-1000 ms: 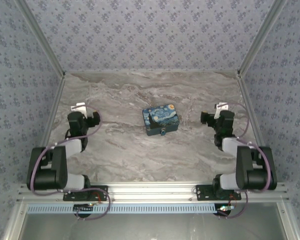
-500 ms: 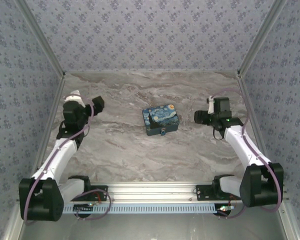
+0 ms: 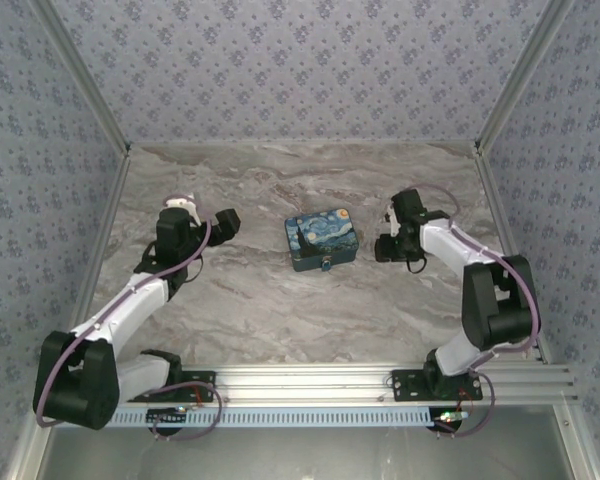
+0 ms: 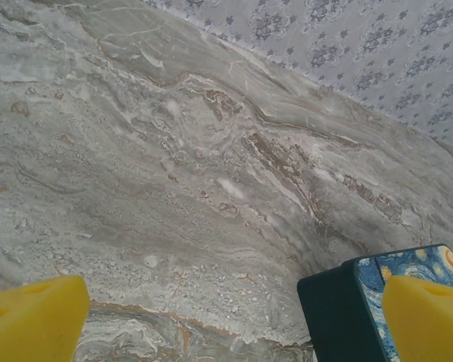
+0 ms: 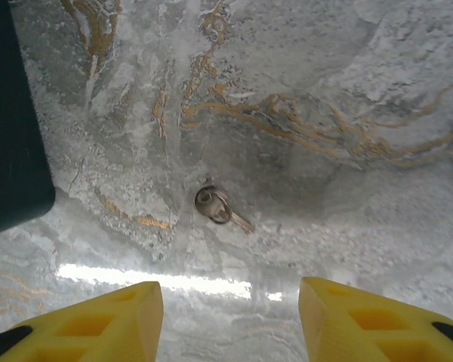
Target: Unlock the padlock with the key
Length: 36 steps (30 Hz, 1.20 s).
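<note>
Surface [image 3: 280,310] of grey, veined marble pattern carries a small rectangular box printed in blue and yellow swirls [image 3: 322,240], set about midway between the left and right edges. The tiny blue-teal padlock [image 3: 325,264] sits against the box's wall that faces the near edge; it is too small to tell how its shackle stands.

The right gripper [image 3: 385,247] hangs low just beside the box, on the side toward the right edge. In the right wrist view its yellow fingers [image 5: 83,324] stand apart with nothing between them. A small silvery key with a round head [image 5: 215,205] lies flat on the surface just ahead of them, in line with the gap and touching neither finger. The dark side of the box shows at the left of that view, apart from the key.

The left gripper [image 3: 225,222] hovers on the box's other side, toward the left edge. Its yellow fingers [image 4: 34,320] are spread wide and hold nothing, with the box's corner close to one fingertip.
</note>
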Available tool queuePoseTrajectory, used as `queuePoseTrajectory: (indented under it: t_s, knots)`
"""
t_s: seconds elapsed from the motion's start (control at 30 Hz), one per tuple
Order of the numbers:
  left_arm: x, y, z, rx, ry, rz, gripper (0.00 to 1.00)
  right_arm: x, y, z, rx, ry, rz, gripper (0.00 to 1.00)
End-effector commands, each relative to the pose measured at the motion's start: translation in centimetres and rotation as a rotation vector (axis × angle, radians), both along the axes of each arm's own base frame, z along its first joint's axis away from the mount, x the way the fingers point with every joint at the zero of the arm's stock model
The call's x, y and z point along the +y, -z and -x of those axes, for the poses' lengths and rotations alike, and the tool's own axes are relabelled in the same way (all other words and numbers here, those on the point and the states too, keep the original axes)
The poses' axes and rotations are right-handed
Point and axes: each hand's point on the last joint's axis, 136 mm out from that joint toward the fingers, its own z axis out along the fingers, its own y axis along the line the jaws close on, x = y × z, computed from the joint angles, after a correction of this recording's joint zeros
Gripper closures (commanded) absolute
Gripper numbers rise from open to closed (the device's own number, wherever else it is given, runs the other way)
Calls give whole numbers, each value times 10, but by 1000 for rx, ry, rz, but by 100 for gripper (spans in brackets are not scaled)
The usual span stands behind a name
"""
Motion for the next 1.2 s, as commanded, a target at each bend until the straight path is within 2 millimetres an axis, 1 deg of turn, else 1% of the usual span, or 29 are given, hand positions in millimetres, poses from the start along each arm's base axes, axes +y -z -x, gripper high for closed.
queuePoseTrajectory:
  t_s: [0.0, 0.2, 0.47, 0.73, 0.8, 0.9, 0.97, 1.03, 1.17]
  knots:
    - [-7, -13, -4, -40, 15, 30, 1, 4, 6, -2, 54, -8, 2, 51]
    - [-8, -11, -5, -34, 13, 37, 0, 10, 21, -11, 91, -27, 33, 59]
    - [-8, -9, -6, -27, 14, 38, 1, 14, 29, -19, 105, -45, 77, 69]
    - [-8, -10, -5, -28, 15, 26, 1, 12, 36, -16, 134, -49, 110, 74]
    - [-7, -10, -5, -31, 16, 23, 1, 11, 38, -14, 142, -50, 124, 77]
    - [-7, -11, -4, -30, 17, 21, 0, 11, 40, -12, 153, -50, 134, 84]
    - [-7, -11, -3, -33, 20, 17, 1, 10, 39, -12, 148, -48, 139, 90]
    - [-7, -13, -3, -38, 21, 16, 1, 10, 36, -11, 136, -46, 141, 93]
    - [-9, -18, -1, -54, 37, 16, 0, 9, 22, -13, 87, -30, 128, 100]
